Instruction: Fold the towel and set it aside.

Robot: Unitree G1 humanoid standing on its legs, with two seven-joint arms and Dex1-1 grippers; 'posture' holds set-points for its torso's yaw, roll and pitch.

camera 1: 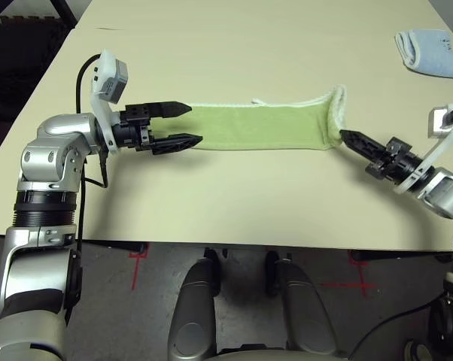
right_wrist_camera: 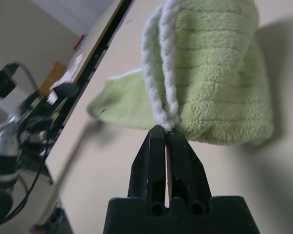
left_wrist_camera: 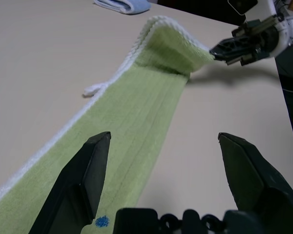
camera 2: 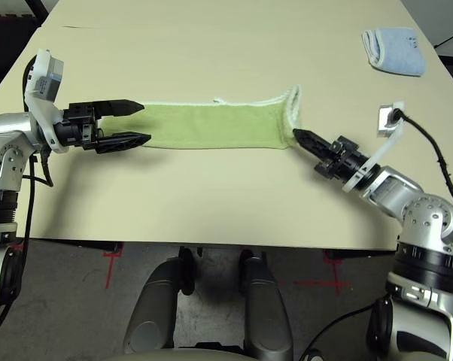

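Towel (camera 1: 260, 126) end pinched by right gripper (camera 1: 345, 137).

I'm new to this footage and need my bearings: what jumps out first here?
A long light green towel lies stretched across the middle of the table. The right gripper, shut, pinches its white-edged right end, which is lifted and curling over, while the left gripper stands open around the towel's left end. A folded pale blue towel sits at the table's far right.
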